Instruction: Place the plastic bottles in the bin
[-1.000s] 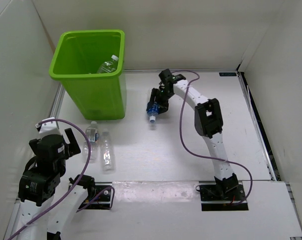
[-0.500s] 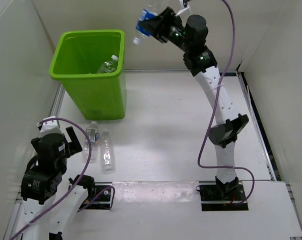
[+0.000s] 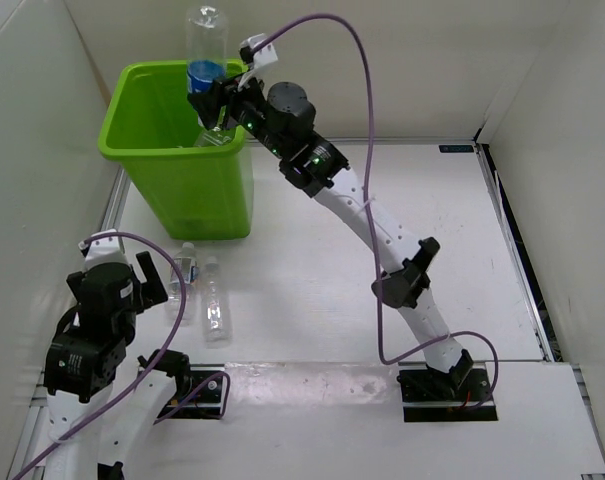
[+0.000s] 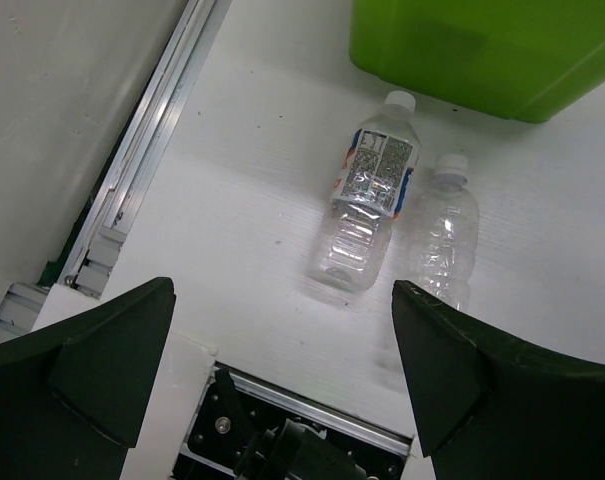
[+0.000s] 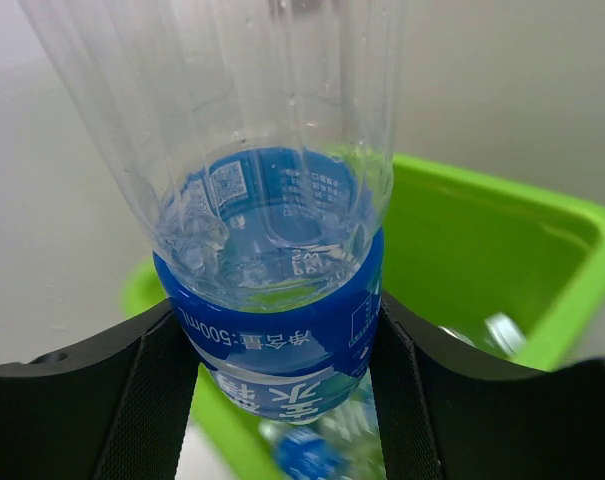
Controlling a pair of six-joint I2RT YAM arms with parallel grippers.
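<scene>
Blue-labelled bottle [image 3: 206, 45], clamped in our right gripper [image 3: 212, 97] over the lime-green bin [image 3: 162, 155] so that release would drop it inside (left gripper [image 4: 282, 290] spread wide, empty).

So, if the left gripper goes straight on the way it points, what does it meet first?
Probably the labelled bottle lying on the table, or the bare table just beside it; depth is unclear.

The bin [image 3: 197, 195] is smooth, glossy lime-green plastic; the blue-labelled bottle [image 5: 272, 120] is thin, clear, ribbed plastic with a shiny printed film label. The table [image 3: 312, 285] is matt white, and the fingers [image 5: 157, 400] of the right gripper [image 5: 277, 390] are matt black, finely meshed inside.
</scene>
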